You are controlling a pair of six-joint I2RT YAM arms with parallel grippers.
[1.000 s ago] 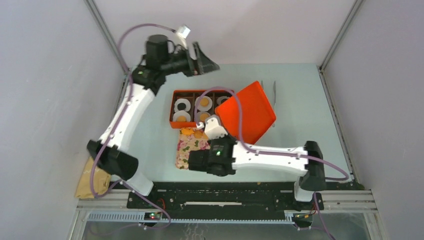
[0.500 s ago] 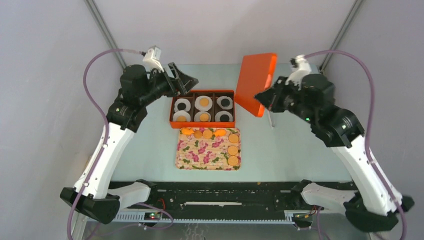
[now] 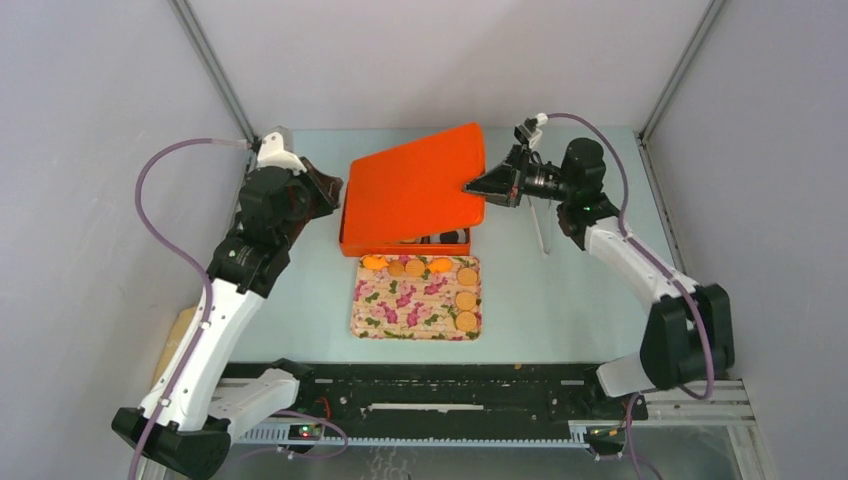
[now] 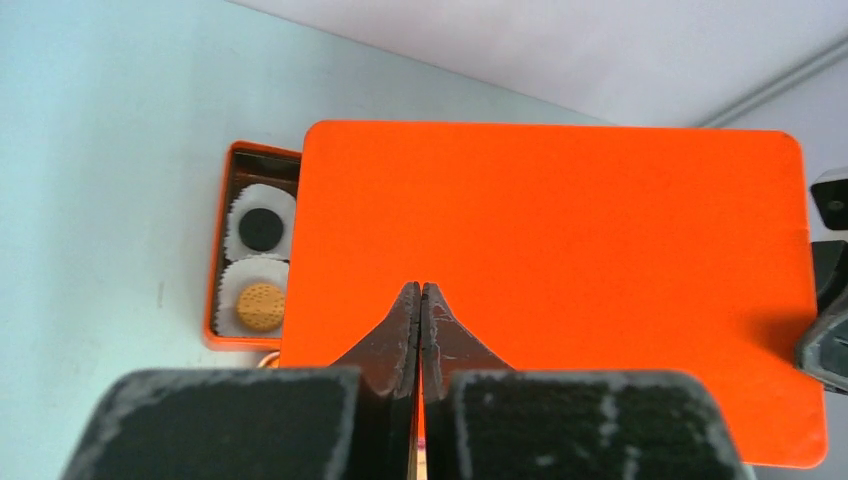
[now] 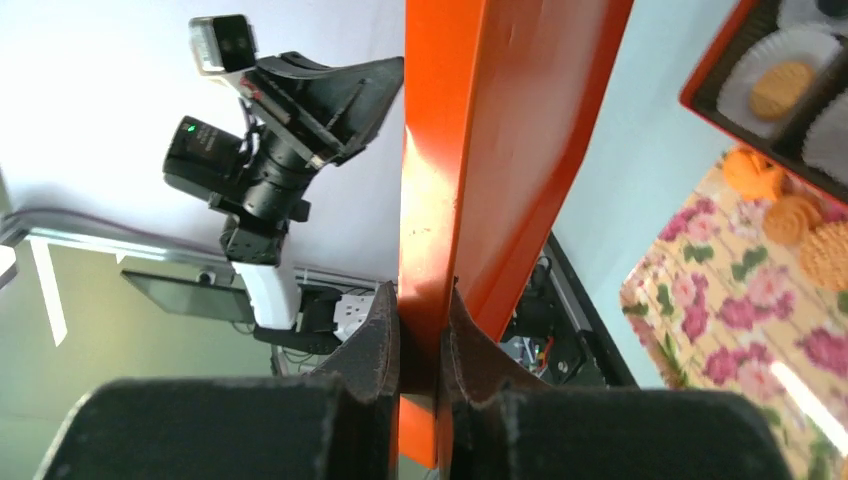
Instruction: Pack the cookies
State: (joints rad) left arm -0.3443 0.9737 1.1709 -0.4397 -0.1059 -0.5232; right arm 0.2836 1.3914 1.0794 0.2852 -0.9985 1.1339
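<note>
Right pincer (image 3: 487, 188) clamped on orange lid (image 3: 415, 185) edge, lid tilted over box (image 3: 395, 248), left pincer (image 4: 420, 292) closed empty by lid, I see cookies (image 3: 440, 266) on floral tray (image 3: 400, 305) just beside box, some in its cups (image 4: 238, 300)

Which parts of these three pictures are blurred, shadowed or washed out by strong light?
Top view: even light, soft shadows. Left wrist view: the left pincer is blurred at the bottom edge; the orange lid is sharp, darker near its right edge. Right wrist view: the wall behind the left arm is almost white, and a glare streak crosses the flowered tray.
</note>
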